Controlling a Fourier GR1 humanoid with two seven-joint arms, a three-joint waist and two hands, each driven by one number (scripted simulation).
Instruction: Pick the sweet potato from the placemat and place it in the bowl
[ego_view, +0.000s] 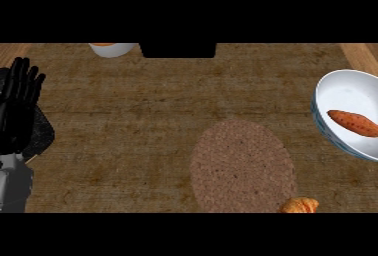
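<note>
Sweet potato (353, 123) is lying inside the white bowl (345, 95) at the right edge of the brown counter (148, 100), well apart from the round woven placemat (240, 167) sitting at centre. The robot's left hand (18, 112) is resting at the left edge, fingers straight and pointing up, grasping nothing. A croissant (299, 205) is sitting just at the placemat's lower right rim, and a white cup (113, 49) holding something orange is standing at the far edge.

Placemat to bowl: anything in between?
Head view: only bare counter between placemat and bowl, which holds the sweet potato; croissant sits lower, by the placemat's edge.
</note>
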